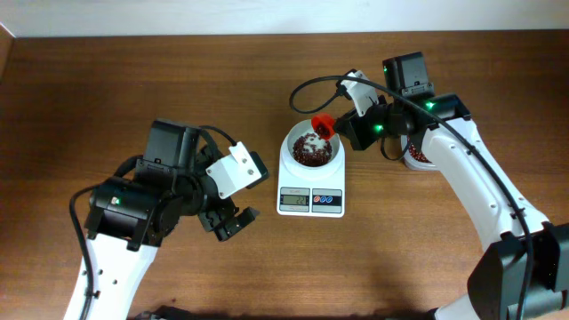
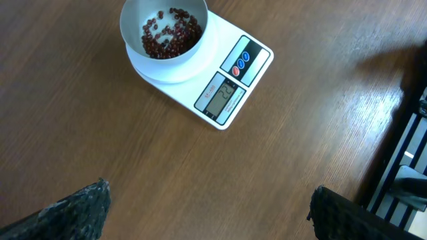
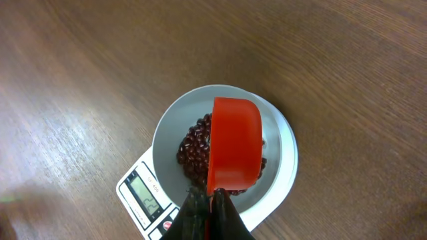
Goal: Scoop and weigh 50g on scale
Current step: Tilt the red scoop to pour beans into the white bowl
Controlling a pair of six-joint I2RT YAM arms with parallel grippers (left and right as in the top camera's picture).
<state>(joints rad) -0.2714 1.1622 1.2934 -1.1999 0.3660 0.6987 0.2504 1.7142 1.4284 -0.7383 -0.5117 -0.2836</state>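
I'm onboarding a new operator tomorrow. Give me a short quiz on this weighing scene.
1. True or false: the left gripper stands open, apart from the scale.
2. What does the right gripper hold? A) a red scoop B) a metal spoon C) nothing
3. Fill in: the beans on the scale lie in a white ____.
Key: 1 true; 2 A; 3 bowl.
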